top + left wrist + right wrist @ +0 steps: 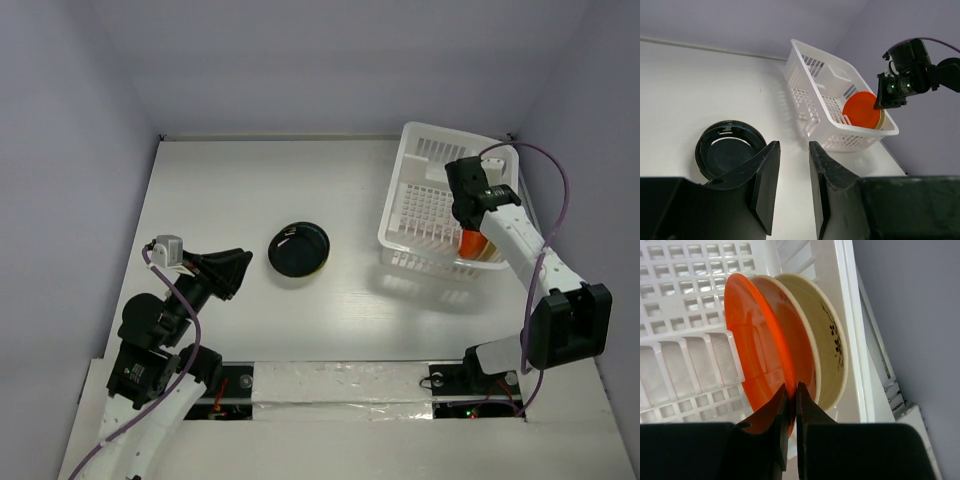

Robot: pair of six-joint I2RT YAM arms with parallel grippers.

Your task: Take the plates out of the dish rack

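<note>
The white dish rack point(430, 205) stands at the right of the table; it also shows in the left wrist view point(812, 95) and the right wrist view point(685, 300). An orange-red plate point(752, 350) stands on edge in it, with a cream plate point(827, 345) with a dark pattern behind it. My right gripper point(791, 390) is shut on the orange-red plate's rim; it reaches into the rack's near right corner point(470, 215). A black plate point(298, 249) lies flat on the table. My left gripper point(794, 150) is open and empty, just left of the black plate point(725, 150).
White walls enclose the table on the left, back and right. The rack sits close to the right wall point(560, 150). A taped strip point(340, 385) runs along the near edge between the arm bases.
</note>
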